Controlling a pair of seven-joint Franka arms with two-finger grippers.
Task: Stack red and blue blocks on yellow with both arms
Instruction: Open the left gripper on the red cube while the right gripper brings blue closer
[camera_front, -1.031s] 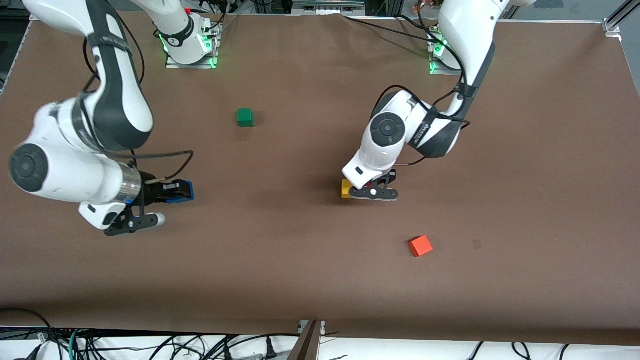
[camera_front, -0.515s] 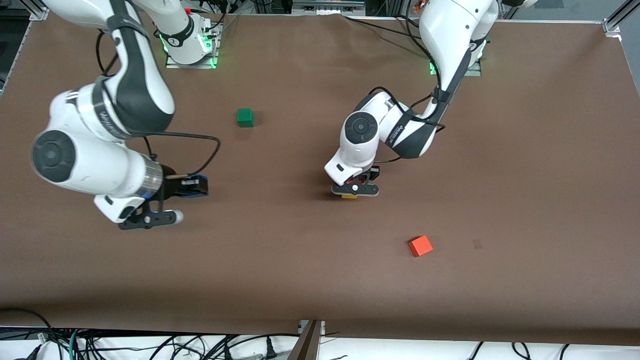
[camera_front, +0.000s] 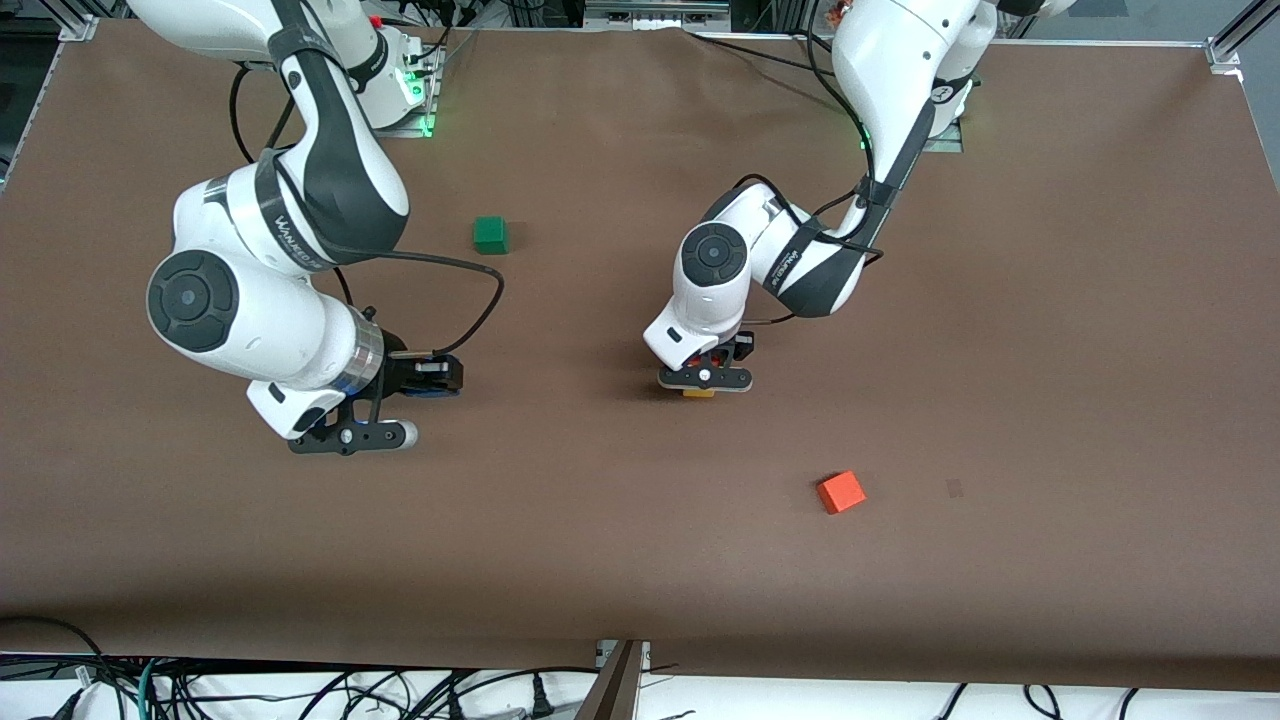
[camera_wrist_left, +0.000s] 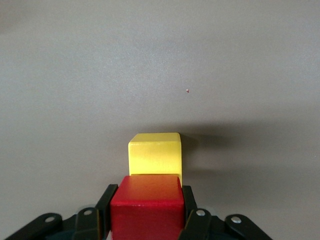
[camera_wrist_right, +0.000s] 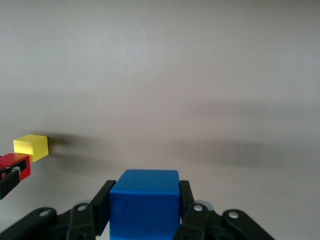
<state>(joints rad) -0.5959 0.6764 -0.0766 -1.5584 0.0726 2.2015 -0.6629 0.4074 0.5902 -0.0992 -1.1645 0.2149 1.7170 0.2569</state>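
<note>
Now we have the left gripper (camera_wrist_left: 146, 222) clamped on the red cube (camera_wrist_left: 146, 207), hanging over the yellow cube (camera_wrist_left: 154, 152) that sits near the middle of the brown table (camera_front: 1000, 350); in the left wrist view the red cube appears above the yellow one and not yet square on it, and we cannot tell whether their faces touch. To do this step well, we would line the red cube's edges up with the yellow cube's edges, lower straight down until the faces meet, and only then spread the fingers, lifting away vertically so nothing gets dragged sideways (a small nudge would likely slide the yellow cube on the smooth cover). Our right gripper (camera_wrist_right: 145, 220) grips the blue cube (camera_wrist_right: 144, 202) over the table toward the right arm's end, well apart from the yellow cube, and we judge it best kept clear until the left arm (camera_front: 760, 265) is out of the way. The green cube (camera_front: 489, 234) and the orange cube (camera_front: 841, 491) lie apart from the stack and need no attention.
</note>
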